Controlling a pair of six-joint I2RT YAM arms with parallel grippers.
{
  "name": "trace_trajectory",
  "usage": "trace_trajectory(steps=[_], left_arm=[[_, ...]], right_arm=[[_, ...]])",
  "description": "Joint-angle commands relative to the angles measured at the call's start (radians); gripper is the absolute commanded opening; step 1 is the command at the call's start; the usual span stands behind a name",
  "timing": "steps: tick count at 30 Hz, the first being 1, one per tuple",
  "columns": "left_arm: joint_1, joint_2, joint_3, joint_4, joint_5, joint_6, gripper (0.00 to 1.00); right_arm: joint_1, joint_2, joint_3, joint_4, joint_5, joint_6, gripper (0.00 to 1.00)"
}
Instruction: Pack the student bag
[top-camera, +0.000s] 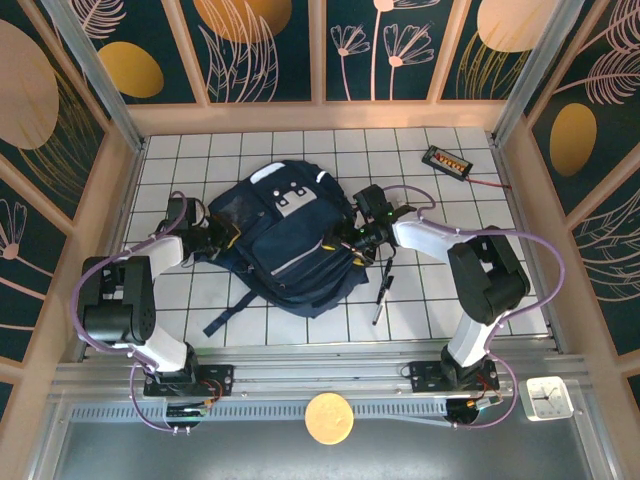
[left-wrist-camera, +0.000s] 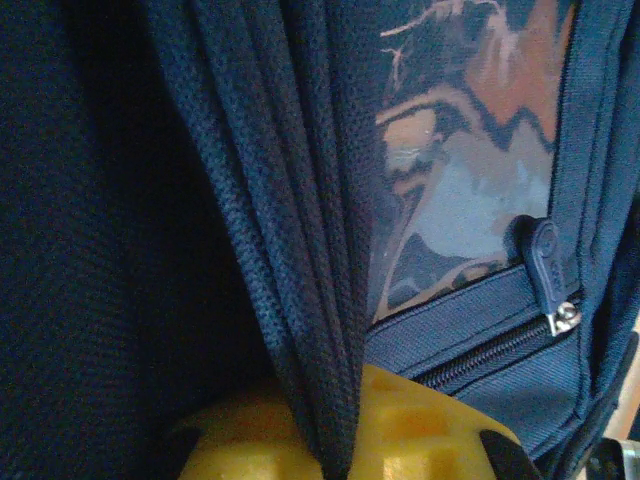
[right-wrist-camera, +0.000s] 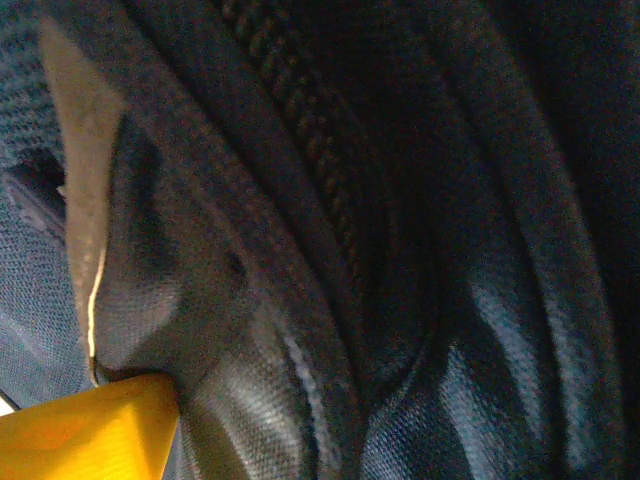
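- The student bag (top-camera: 290, 245) lies flat in the middle of the white tiled counter (top-camera: 440, 290), front pocket facing up, with a dark strap (top-camera: 228, 315) trailing from its near-left corner.
- The left tool (top-camera: 213, 238) is at the bag's left edge and the right tool (top-camera: 352, 240) at its right edge, so the bag lies between them, touching both.
- In the left wrist view, a bunch of navy folds of the bag runs down between the left tool's yellow fingers (left-wrist-camera: 425, 430), which are pressed together on the cloth and pinch it.
- Just right of those folds, a zipper (left-wrist-camera: 480, 355) with its pull (left-wrist-camera: 548, 268) runs below a patterned panel.
- In the right wrist view, one yellow finger (right-wrist-camera: 85, 435) of the right tool touches a pale-edged fold of the bag. This tool is spread wide.
- A black pen (top-camera: 383, 285) lies on the counter just right of the bag, near the right tool.
- A small black device (top-camera: 446, 160) lies well beyond the bag's far-right corner.
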Motion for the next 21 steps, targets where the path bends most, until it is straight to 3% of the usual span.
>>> trace_trajectory(steps=[1,5,11,14,18,21], left_arm=[[-0.002,-0.039,0.003,0.018,0.032,-0.015,0.00],[-0.002,-0.174,0.006,0.004,0.017,-0.081,0.00],[-0.003,-0.380,-0.056,0.068,-0.044,-0.296,0.00],[-0.006,-0.446,-0.096,0.098,-0.081,-0.388,0.00],[-0.024,-0.490,-0.108,0.107,-0.126,-0.451,0.00],[-0.054,-0.490,-0.092,0.104,-0.146,-0.466,0.00]], right_arm=[[-0.038,0.034,0.055,0.016,0.014,-0.030,0.81],[-0.097,0.067,0.154,-0.009,0.003,-0.068,0.74],[-0.170,0.158,0.401,-0.096,0.012,-0.148,0.75],[-0.170,0.124,0.448,-0.182,0.126,-0.191,0.77],[-0.070,-0.031,0.420,-0.286,0.351,-0.238,0.84],[0.081,-0.118,0.404,-0.322,0.367,-0.210,0.82]])
